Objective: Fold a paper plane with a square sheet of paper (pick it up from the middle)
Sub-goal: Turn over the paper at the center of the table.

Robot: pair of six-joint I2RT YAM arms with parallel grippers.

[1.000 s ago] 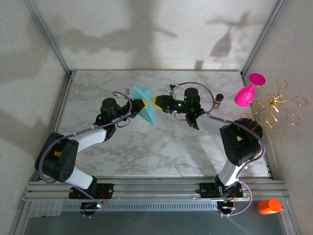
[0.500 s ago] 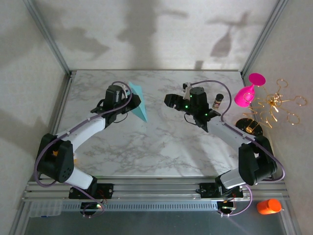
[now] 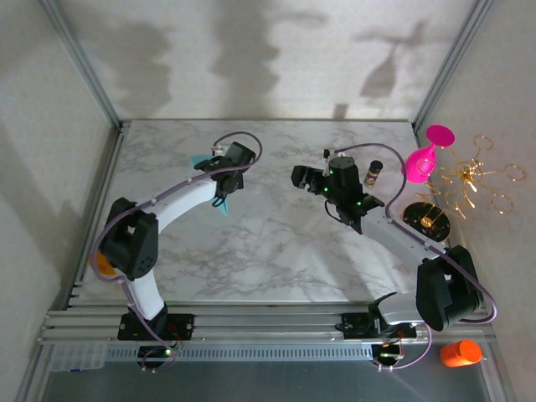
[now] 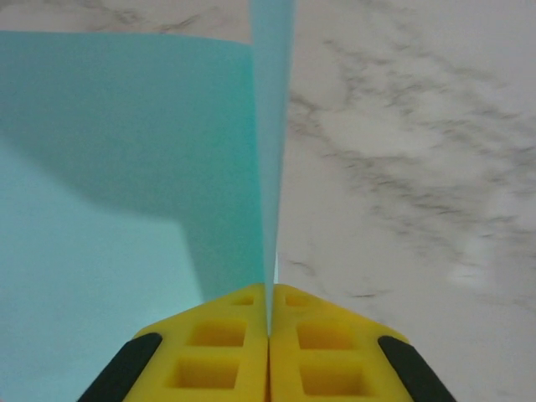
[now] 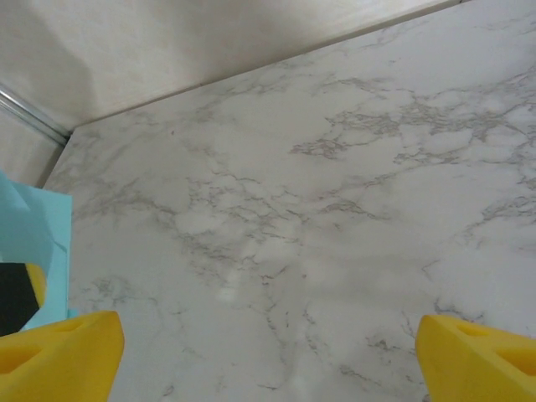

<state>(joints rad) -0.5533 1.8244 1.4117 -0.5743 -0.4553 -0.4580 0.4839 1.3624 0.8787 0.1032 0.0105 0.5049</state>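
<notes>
The 2 yellow fingertips [image 5: 59, 356] of the right gripper [image 5: 268, 364] are seen at the bottom corners, spread wide apart, with bare white marble table [image 5: 335, 209] shown between them. Teal-blue paper [image 5: 29, 222] is seen at the left edge, near the table's far corner. That corner is bounded by a metal frame post [image 5: 29, 113] and a pale wall [image 5: 167, 42].

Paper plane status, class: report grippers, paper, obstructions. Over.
Left gripper shut on paper plane ridge. Right gripper open, apart from it. Pink goblet, small jar far right, away from the paper.
</notes>
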